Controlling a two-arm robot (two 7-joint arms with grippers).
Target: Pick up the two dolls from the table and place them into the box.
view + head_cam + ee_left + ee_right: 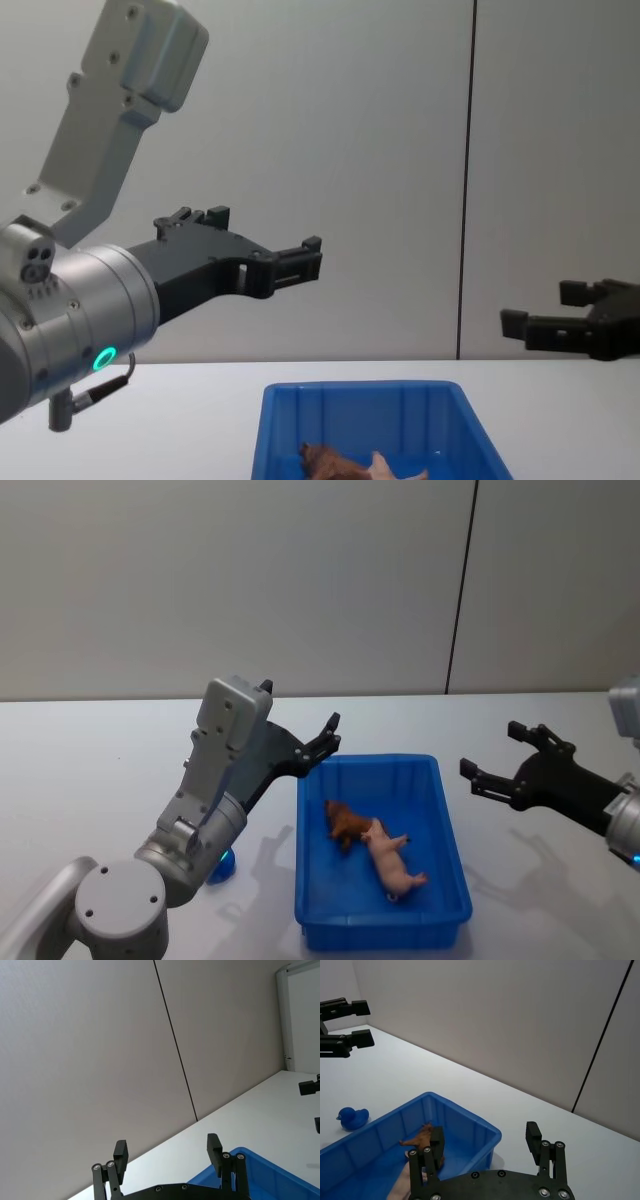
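The two dolls lie side by side inside the blue box: the reddish-brown doll toward the back left, the pale pink doll in front of it. The right wrist view shows the brown doll and part of the pink doll on the box floor. My left gripper hovers open and empty above the box's back left corner. To the right of the box, my right gripper is raised, open and empty. In the chest view both the left gripper and the right gripper hang well above the box.
A small blue toy duck sits on the white table left of the box, partly hidden behind my left arm as the duck in the head view. A grey wall stands behind the table.
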